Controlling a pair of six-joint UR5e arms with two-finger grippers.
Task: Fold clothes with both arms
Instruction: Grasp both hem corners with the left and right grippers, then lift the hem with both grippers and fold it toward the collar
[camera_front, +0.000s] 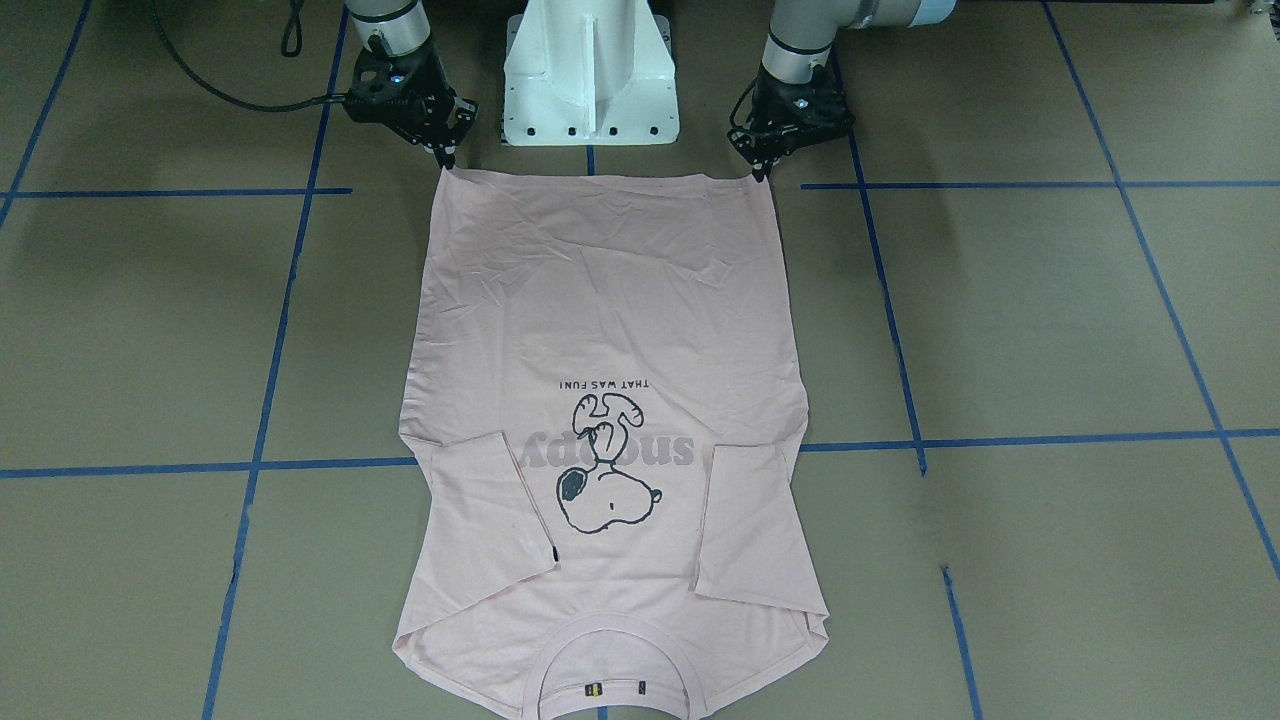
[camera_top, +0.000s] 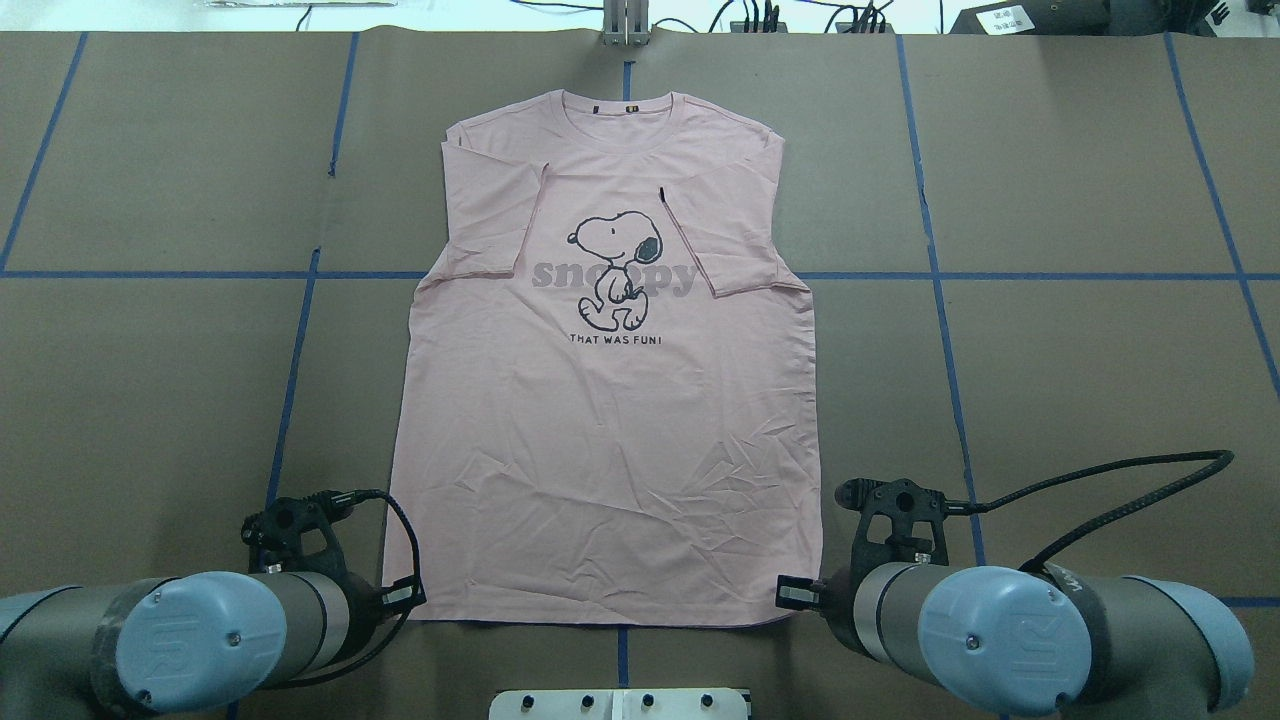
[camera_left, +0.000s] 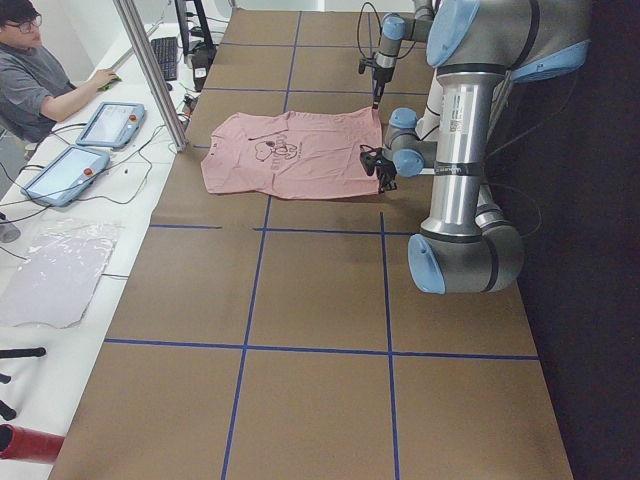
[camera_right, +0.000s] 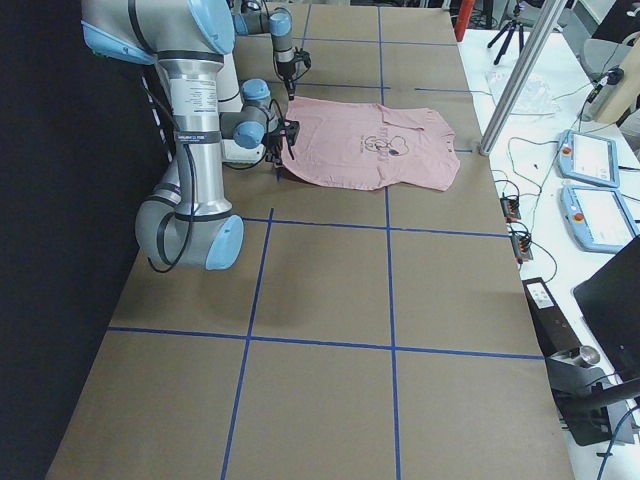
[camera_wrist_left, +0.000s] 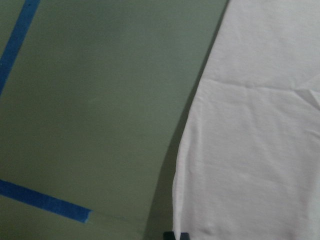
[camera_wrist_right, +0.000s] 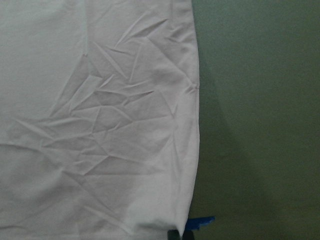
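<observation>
Now | T-shirt (camera_front: 600, 300) flat, sleeves folded in | left fingers (camera_front: 762, 168), right fingers (camera_front: 443, 155) pinch hem

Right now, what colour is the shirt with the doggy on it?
Pale pink. The T-shirt shows best in the overhead exterior view.

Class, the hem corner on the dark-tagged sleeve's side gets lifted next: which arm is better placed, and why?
Right. The right gripper is shut on that corner of the T-shirt; the left gripper holds the opposite hem corner.
</observation>
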